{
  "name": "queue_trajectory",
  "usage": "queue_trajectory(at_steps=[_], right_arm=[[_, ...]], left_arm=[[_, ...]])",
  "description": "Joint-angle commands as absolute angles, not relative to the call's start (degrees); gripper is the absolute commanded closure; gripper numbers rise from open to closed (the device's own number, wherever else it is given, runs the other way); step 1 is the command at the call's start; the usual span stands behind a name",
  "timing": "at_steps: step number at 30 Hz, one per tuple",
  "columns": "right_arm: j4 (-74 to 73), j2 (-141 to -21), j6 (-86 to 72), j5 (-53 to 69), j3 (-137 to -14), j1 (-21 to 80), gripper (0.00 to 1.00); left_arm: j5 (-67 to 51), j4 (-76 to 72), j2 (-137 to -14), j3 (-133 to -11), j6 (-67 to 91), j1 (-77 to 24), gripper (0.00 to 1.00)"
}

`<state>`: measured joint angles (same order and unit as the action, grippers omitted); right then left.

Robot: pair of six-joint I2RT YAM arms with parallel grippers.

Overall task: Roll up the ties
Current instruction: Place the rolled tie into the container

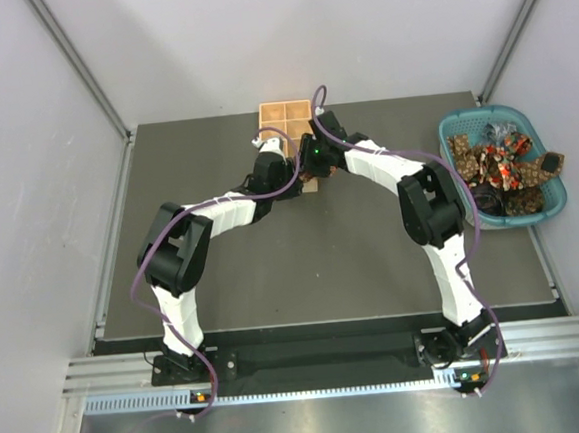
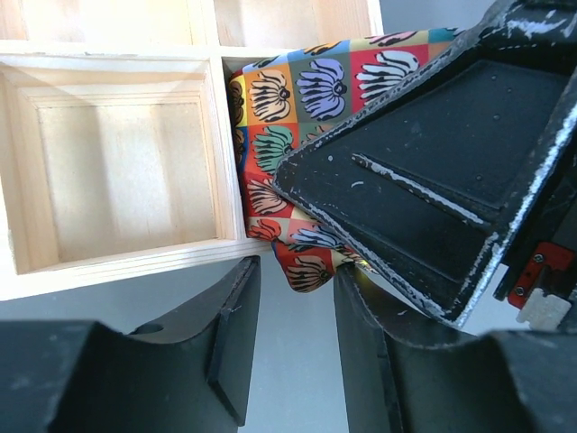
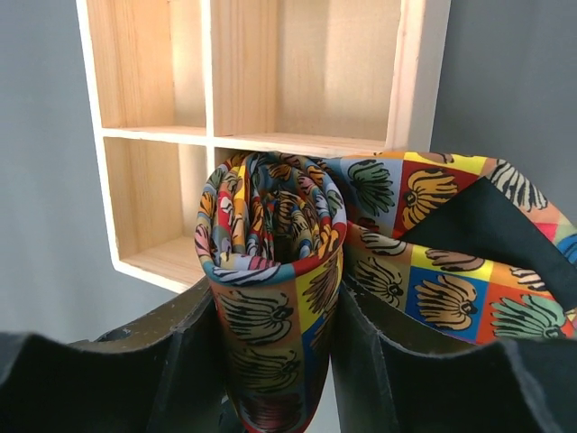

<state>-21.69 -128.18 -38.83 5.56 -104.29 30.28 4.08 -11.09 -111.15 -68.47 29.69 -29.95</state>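
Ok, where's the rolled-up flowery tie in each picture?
Top external: hidden; the arms cover it at the near end of the wooden tray.
Left wrist: the rolled-up tie is upper middle, against the tray's right side.
Right wrist: bottom middle, squeezed in the right claw, tray behind.
Shared landmark: the wooden tray.

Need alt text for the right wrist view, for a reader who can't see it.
The right gripper clamps a rolled tie between its black fingers, the spiral of colourful printed fabric facing the camera. The tie's loose tail, backed with black lining, trails off to the right. Behind it is a pale wooden tray with open compartments.
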Motion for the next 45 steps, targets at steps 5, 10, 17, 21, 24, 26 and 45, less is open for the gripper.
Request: queue_trajectory(at_steps=[5,10,17,21,24,26,45], right_arm=[[-25.8,-123.3,-38.1,8.0,-102.7,32.1,0.57],[-24.0,-121.6,-39.1,10.3,-101.0,31.9,0.60],[-23.8,-121.6,-39.6,12.3,-101.5,31.7,0.60],[-24.2,-122.0,-39.6,12.7,-102.0,31.4,0.60],[-24.3,-122.1,-39.5,12.8,-102.4,31.3,0.60],[-24.5,-122.2,-39.6,13.0,-102.8,31.2,0.60],[-25.0,-122.3,-40.2,15.8,-104.4,30.7,0.59]], left_arm=[[9.4,-15.6,-110.2,-71.0,28.0,-29.0,0.58],[8.7,-18.0,-109.8,-70.0,27.8,-29.0,0.59],[6.7,-20.1,-108.8,-70.0,27.4,-28.9,0.61],[5.5,-21.6,-108.1,-69.5,27.9,-28.8,0.63],[3.5,-22.4,-108.1,-69.3,29.5,-28.5,0.66],[2.6,-22.8,-108.0,-69.1,30.7,-28.3,0.68],[0.8,-28.8,-109.6,-69.0,32.6,-27.2,0.79]])
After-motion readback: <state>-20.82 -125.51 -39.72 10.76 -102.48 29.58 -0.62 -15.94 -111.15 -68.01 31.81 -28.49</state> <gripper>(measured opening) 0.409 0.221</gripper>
